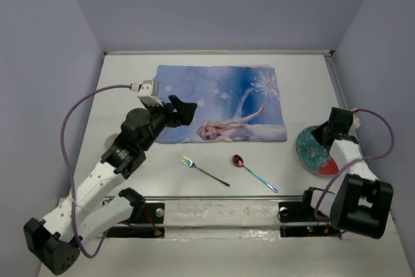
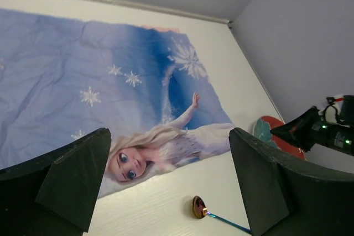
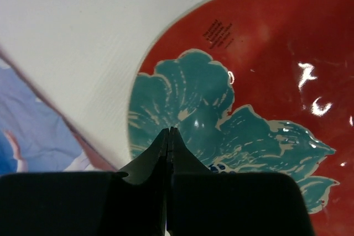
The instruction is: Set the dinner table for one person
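Gaping empty at placemat point(image 1: 220, 98) edge, left end effector point(image 1: 183, 109), right end effector point(image 3: 168, 136) closed over plate point(image 3: 265, 53)

back wall point(image 1: 220, 4): plain matte panel, pale lavender-grey
left wall point(image 1: 39, 63): same colour, looks a touch darker to me
right wall point(image 1: 382, 43): same stuff again, meets the back one at the far right corner
dinner table point(image 1: 130, 72): big off-white matte top that runs up to all three walls, fine grain up close
metal strip point(image 1: 336, 85): thin silvery edging down the table's right side
light: soft and even, only faint shadows on the tabletop
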Robot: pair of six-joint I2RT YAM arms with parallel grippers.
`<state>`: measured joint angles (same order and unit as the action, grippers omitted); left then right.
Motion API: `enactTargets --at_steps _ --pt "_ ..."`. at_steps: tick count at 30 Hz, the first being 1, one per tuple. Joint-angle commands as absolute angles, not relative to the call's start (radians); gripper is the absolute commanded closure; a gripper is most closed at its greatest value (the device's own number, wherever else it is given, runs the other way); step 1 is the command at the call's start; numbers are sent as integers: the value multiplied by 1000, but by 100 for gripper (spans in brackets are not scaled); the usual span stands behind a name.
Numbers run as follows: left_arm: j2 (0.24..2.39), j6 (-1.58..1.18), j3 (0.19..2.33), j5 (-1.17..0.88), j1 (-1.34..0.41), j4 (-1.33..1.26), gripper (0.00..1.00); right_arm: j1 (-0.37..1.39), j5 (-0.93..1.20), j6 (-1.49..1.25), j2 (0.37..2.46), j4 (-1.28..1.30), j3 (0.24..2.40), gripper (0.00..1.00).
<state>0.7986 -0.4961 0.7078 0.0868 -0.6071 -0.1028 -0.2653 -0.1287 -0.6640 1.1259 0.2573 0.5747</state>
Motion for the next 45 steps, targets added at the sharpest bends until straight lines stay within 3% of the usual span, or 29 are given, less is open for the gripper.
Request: enactTargets --at_steps 1,11,19,25,28,29,30,31,37,45 --pt "744 -312 816 5 -609 -25 1 -290 -112 -684 1198 224 580 100" --pt "660 -212 739 89 -606 -80 1 -299 -28 -695 1448 117 669 100" --pt "663 -187 716 104 -591 -74 1 -299 126 -638 1666 -53 869 100" --pt "653 -190 707 107 -586 -74 1 -299 81 -620 1590 -64 927 99" --pt "649 -193 707 100 -584 -75 1 -299 74 -630 1442 -28 845 77" --pt "647 -198 704 97 -583 -75 1 -299 42 -646 1361 -9 792 60" --pt "647 -196 704 92 -584 -75 1 -299 22 -649 1318 0 761 51" --pt "649 -198 703 91 -583 -75 1 -299 -36 -672 1280 67 732 35" --pt "632 -199 699 97 -589 -71 1 -472 24 -749 1030 178 516 22" --pt "617 -201 696 94 -603 -71 1 -657 158 -747 1005 195 425 21"
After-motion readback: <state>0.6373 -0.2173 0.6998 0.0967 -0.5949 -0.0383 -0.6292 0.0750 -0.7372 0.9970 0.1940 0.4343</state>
